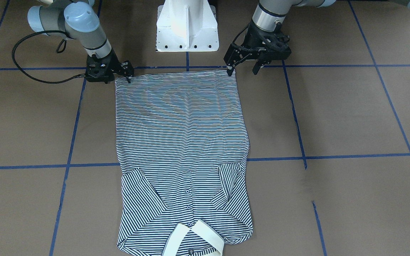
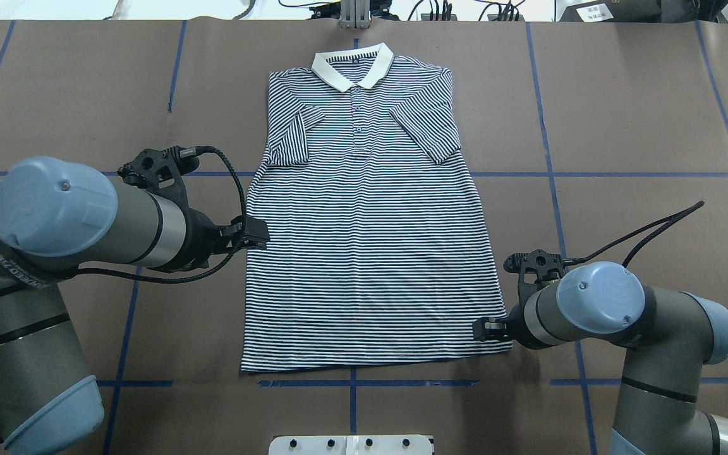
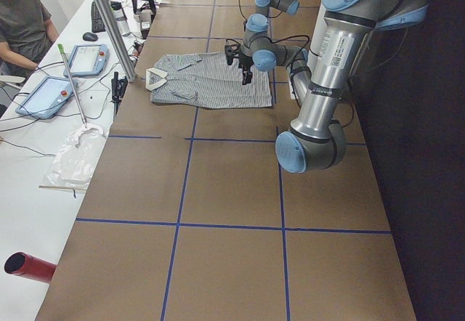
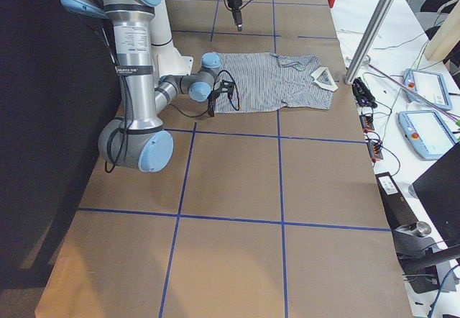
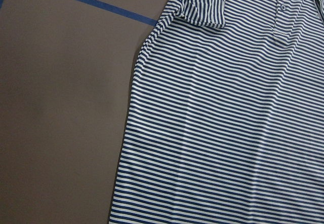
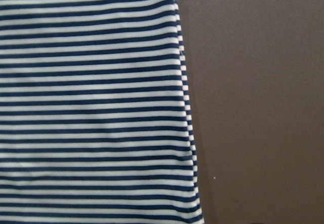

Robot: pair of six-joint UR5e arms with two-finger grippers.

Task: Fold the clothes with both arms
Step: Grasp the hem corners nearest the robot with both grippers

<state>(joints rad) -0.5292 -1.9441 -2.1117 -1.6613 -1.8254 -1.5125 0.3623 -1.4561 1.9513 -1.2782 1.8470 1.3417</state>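
The striped polo shirt (image 1: 183,142) (image 2: 370,240) lies flat and face up on the brown table, collar away from the robot and both sleeves folded in over the chest. My left gripper (image 1: 242,70) (image 2: 260,234) hangs open above the shirt's left edge near the hem, holding nothing. The left wrist view looks down from some height on the shirt (image 5: 228,122). My right gripper (image 1: 129,74) (image 2: 484,330) sits low at the right hem corner, fingers apparently apart, with the cloth still flat. The right wrist view shows the shirt's side edge (image 6: 91,107) close up.
The white pedestal base (image 1: 187,32) stands just behind the hem. Blue tape lines (image 1: 297,156) grid the table. Beyond the collar stand a metal post (image 3: 109,23) and a side bench with tablets (image 3: 87,59), where a person (image 3: 22,23) sits.
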